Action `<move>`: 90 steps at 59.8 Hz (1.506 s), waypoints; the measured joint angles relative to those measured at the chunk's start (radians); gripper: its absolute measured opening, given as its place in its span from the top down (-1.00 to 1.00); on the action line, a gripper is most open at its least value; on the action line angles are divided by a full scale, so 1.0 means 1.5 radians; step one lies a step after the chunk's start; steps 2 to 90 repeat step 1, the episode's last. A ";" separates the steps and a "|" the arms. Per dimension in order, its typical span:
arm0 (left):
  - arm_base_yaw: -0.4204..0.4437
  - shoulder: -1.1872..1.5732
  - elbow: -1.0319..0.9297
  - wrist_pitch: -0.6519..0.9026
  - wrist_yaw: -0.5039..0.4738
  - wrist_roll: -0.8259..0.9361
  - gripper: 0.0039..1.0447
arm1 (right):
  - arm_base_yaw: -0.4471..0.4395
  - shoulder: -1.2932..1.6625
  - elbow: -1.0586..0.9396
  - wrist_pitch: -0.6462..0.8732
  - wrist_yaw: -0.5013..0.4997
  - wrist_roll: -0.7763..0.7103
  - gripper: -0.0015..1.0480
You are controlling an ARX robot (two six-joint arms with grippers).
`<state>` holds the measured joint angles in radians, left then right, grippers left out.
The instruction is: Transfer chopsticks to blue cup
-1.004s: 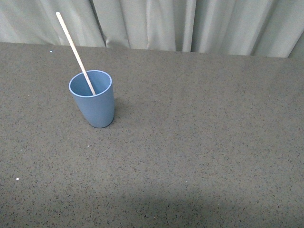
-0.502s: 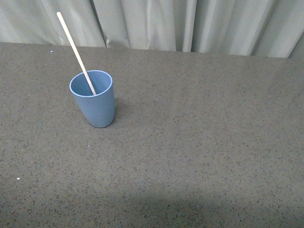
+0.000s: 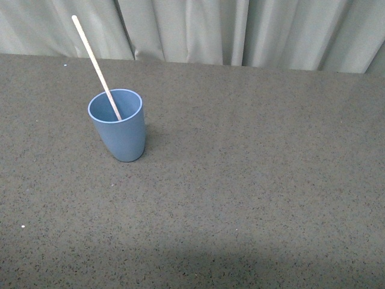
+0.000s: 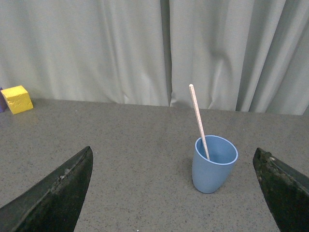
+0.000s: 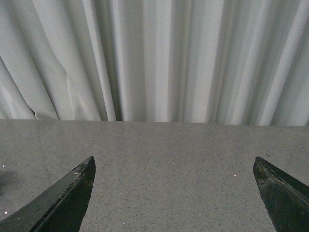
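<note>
Grey speckled countertop before pale curtains, seen from my remote station.
On it I see the blue cup upright with the chopsticks leaning inside; a yellow block sits well apart from the cup; left gripper and right gripper both spread wide, holding nothing.

Smooth matt plastic blue cup

The cream-white chopsticks, a single thin stick, stand tilted inside the upright light-blue blue cup, leaning on its rim.
</note>
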<state>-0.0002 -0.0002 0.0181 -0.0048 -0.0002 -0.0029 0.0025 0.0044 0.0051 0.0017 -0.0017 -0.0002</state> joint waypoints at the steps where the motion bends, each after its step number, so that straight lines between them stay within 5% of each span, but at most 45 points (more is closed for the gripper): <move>1: 0.000 0.000 0.000 0.000 0.000 0.000 -0.88 | 0.000 0.000 0.000 0.000 0.000 0.000 -0.82; 90: 0.000 0.000 0.000 0.000 0.000 0.000 -0.88 | 0.000 0.000 0.000 0.000 0.000 0.000 -0.82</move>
